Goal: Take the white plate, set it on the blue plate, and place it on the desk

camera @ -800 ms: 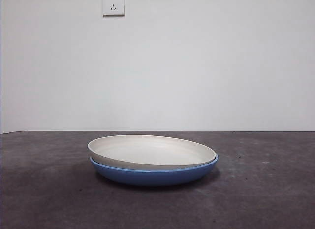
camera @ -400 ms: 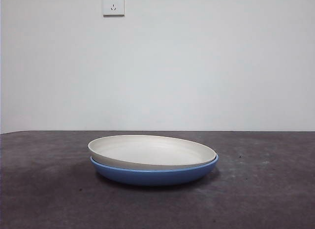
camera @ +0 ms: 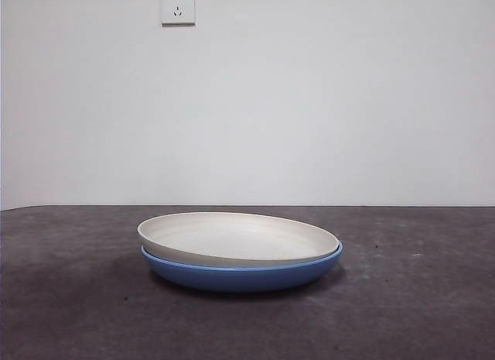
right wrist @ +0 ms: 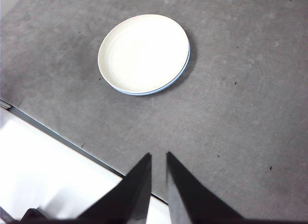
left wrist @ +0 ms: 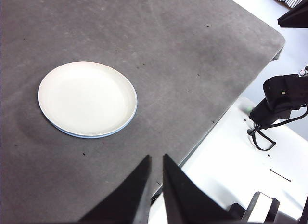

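Observation:
The white plate (camera: 240,236) lies inside the blue plate (camera: 241,277) in the middle of the desk (camera: 418,298), shifted a little to the left so the blue rim shows more on the right. The left wrist view shows the white plate (left wrist: 86,98) with a thin blue plate edge (left wrist: 87,136) under it. In the right wrist view, the white plate (right wrist: 143,53) covers all but a sliver of the blue plate (right wrist: 181,70). My left gripper (left wrist: 156,159) and right gripper (right wrist: 159,156) hang high near the same desk edge, far from the plates. Both are shut and hold nothing.
A white wall with a socket (camera: 178,5) stands behind the desk. Beyond the desk edge (left wrist: 226,113), the left wrist view shows a white platform with black arm hardware (left wrist: 281,101). In the right wrist view the desk edge (right wrist: 57,137) runs near my right gripper.

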### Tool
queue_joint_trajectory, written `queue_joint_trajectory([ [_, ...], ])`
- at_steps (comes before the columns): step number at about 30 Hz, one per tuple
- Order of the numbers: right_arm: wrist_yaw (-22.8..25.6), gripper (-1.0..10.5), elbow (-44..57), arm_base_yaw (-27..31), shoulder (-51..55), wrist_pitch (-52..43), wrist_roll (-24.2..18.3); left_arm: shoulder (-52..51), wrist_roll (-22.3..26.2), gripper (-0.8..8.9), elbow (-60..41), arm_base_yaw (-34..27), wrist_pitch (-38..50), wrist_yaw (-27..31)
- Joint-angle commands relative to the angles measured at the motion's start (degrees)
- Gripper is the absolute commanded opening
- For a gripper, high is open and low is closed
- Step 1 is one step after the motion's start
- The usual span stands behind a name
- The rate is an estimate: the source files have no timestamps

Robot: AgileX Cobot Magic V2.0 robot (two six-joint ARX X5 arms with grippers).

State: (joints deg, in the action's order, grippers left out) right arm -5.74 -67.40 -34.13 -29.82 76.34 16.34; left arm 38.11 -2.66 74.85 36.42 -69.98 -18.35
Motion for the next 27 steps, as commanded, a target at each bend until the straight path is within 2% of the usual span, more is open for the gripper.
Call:
queue_joint_trajectory([
  [1, 0.2, 0.5, -0.96, -0.39, -0.26, -0.87, -0.31, 0.0, -0.42, 0.36, 0.04, -2.08, 1.09, -0.13],
  [5, 0.22, 0.5, -0.96, -0.39, -0.26, -0.87, -0.31, -0.42, 5.51, 0.07, -4.83, -8.72, 8.52, 0.33],
  [7, 0.2, 0.5, -0.96, -0.39, -0.26, -0.87, -0.31, -1.97, 6.27, 0.07, -10.95, -12.63, 15.5, 0.85],
  [10, 0.2, 0.5, -0.96, -0.39, -0.26, -0.87, -0.31, -6.25, 6.19, 0.07, -24.2, -17.97, 31.58, 3.48],
  [13, 0.2, 0.5, -0.96, -0.39, -0.26, -0.87, -0.31, -11.69, 2.27, 0.07, -39.08, -22.69, 49.75, 6.23],
  [16, 0.2, 0.5, -0.96, -0.39, -0.26, -0.87, -0.31, -17.07, -3.43, 0.07, -51.41, -26.82, 61.09, 14.34],
  [19, 0.2, 0.5, -0.96, -0.39, -0.26, -0.87, -0.31, -22.23, -7.37, 0.07, -60.57, -30.29, 66.31, 18.75],
  [27, 0.2, 0.5, -0.96, -0.39, -0.26, -0.87, -0.31, -31.65, -6.64, 0.07, -72.13, -35.34, 66.27, 19.02],
])
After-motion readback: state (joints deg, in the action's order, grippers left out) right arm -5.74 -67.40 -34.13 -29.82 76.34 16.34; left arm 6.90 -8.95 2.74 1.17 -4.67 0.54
